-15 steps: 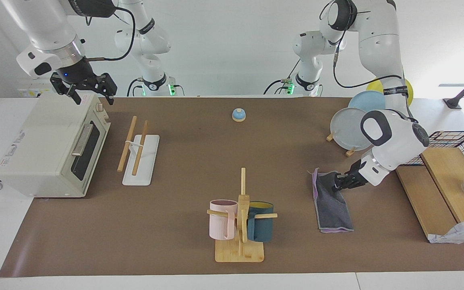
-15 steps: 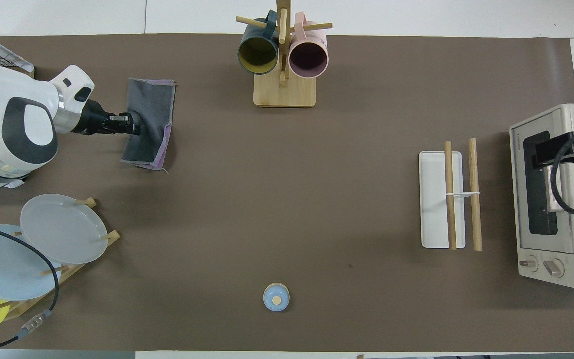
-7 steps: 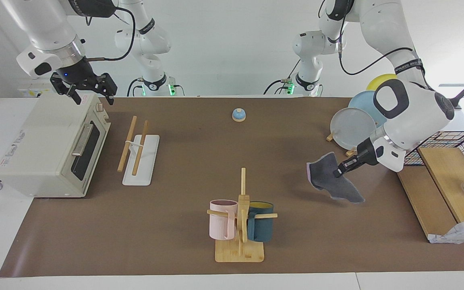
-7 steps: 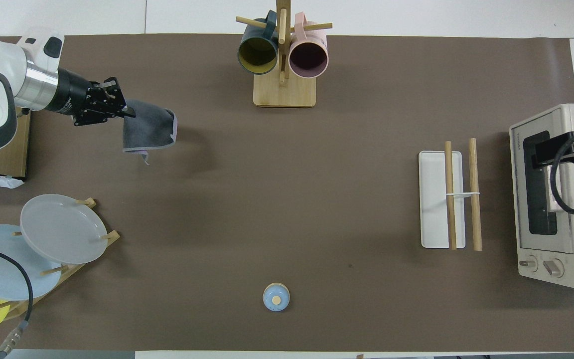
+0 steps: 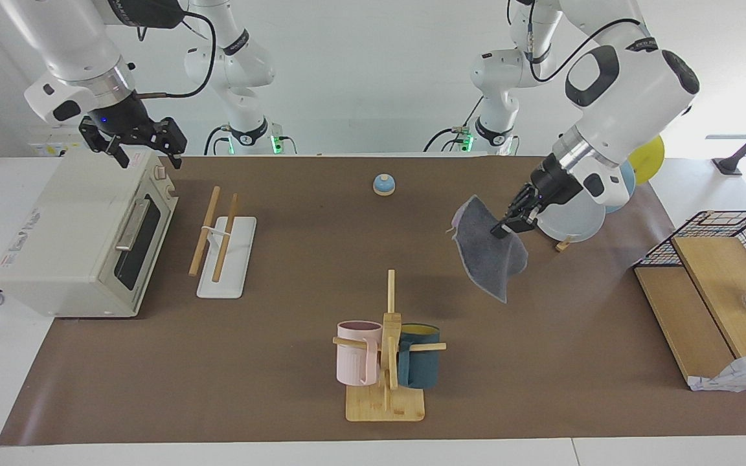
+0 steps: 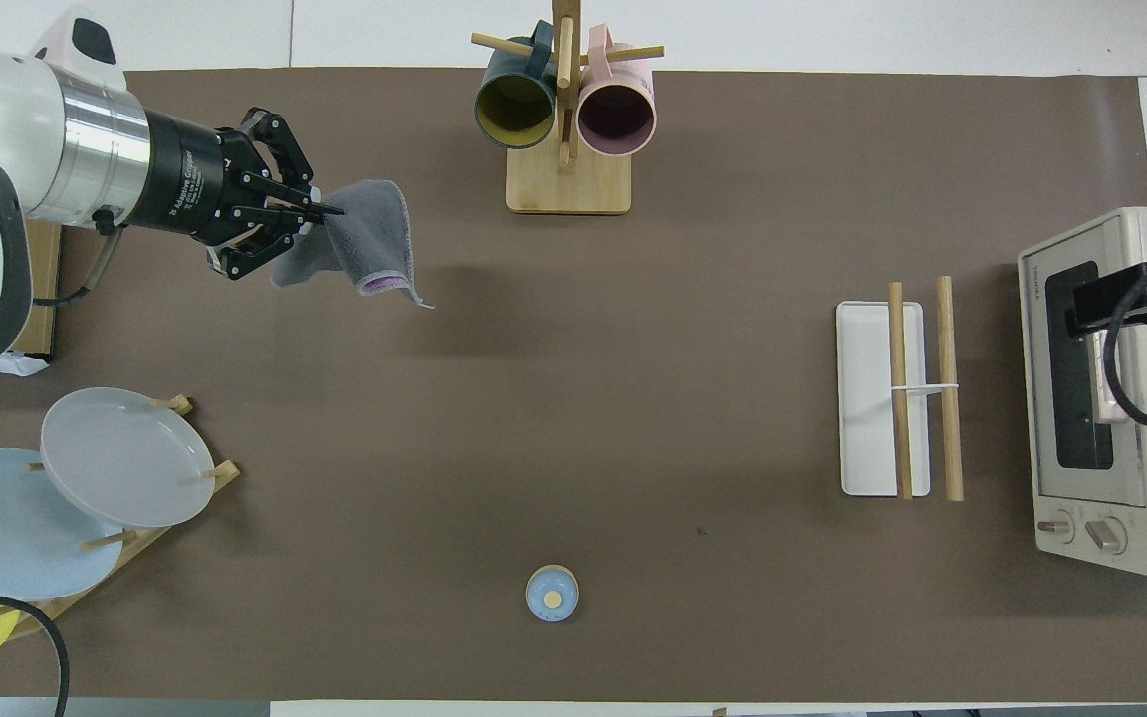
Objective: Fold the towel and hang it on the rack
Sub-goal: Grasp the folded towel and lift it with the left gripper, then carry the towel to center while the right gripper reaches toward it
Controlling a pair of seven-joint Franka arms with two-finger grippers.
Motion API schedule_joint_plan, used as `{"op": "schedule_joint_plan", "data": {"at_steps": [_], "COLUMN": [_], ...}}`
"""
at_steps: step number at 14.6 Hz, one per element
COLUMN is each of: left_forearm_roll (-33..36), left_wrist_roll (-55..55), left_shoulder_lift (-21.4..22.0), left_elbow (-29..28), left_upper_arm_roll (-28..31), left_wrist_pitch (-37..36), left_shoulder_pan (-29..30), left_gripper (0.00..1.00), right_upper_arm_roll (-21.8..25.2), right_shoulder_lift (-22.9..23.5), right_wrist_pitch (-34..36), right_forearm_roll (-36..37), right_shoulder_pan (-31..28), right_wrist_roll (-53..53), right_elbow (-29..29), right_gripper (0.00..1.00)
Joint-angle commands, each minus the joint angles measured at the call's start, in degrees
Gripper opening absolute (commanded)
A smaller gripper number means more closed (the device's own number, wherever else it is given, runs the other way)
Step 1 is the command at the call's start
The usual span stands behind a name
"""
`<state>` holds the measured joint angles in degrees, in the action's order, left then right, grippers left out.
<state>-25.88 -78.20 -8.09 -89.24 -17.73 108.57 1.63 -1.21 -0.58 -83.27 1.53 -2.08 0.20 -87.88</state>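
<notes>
Robot lab; two table-mounted arms (image 5: 625, 77)

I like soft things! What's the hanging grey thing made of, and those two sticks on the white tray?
The towel looks like soft cloth: it droops in folds from the left gripper, dark grey with a purple edge. The rack rods look like pale, plain wood; its white base looks smooth, maybe plastic or painted.

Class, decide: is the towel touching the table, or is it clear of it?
Apart. In the facing view the towel hangs from the left tool, its lowest corner above the brown table, its shadow lying separately.
</notes>
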Motion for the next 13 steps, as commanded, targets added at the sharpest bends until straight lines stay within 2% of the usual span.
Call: {"op": "schedule_joint_plan", "data": {"at_steps": [1,3,4,8,10,13], "left_forearm_roll": [-4.7,-6.5,-6.5,-5.9,-5.8,-5.8], "left_wrist_roll": [-15.5,-26.1,-31.0,-49.1,-54.8,-58.0], "left_shoulder_lift": [2.9,4.0,4.1,4.6,5.1,6.0], "left_elbow": [-0.7,-1.3,-1.5,-3.1,-5.3,-7.2], "left_upper_arm_roll": [-0.4,-2.0,-3.3,-3.5,-3.5,-3.5], "left_wrist_pitch": [0.8,4.8,7.6,19.5,25.8,29.0], "left_shoulder_pan": [0.0,-0.1,-1.0,-8.2,-11.3,-13.8], "left_gripper": [0.0,0.0,0.0,0.0,0.0,0.0], "right_upper_arm_roll": [-1.0,-0.9,-1.1,-2.7,-2.7,-2.7], "right_shoulder_lift": [-1.4,-1.8,-2.0,-2.2,-2.4,-2.4], "right_wrist_pitch": [-1.3,-5.5,-7.6,-10.4,-14.7,-22.6], "right_forearm_roll": [-2.7,-11.7,-13.8,-23.3,-30.1,-38.7], "right_shoulder_pan": [-0.5,-0.6,-0.5,2.5,4.4,6.2], "right_wrist_roll": [-1.3,1.6,5.8,28.1,41.1,57.5], "right_elbow": [-3.2,-4.7,-5.5,-6.3,-7.3,-9.3], "right_gripper": [1.0,1.0,1.0,1.0,1.0,1.0]}}
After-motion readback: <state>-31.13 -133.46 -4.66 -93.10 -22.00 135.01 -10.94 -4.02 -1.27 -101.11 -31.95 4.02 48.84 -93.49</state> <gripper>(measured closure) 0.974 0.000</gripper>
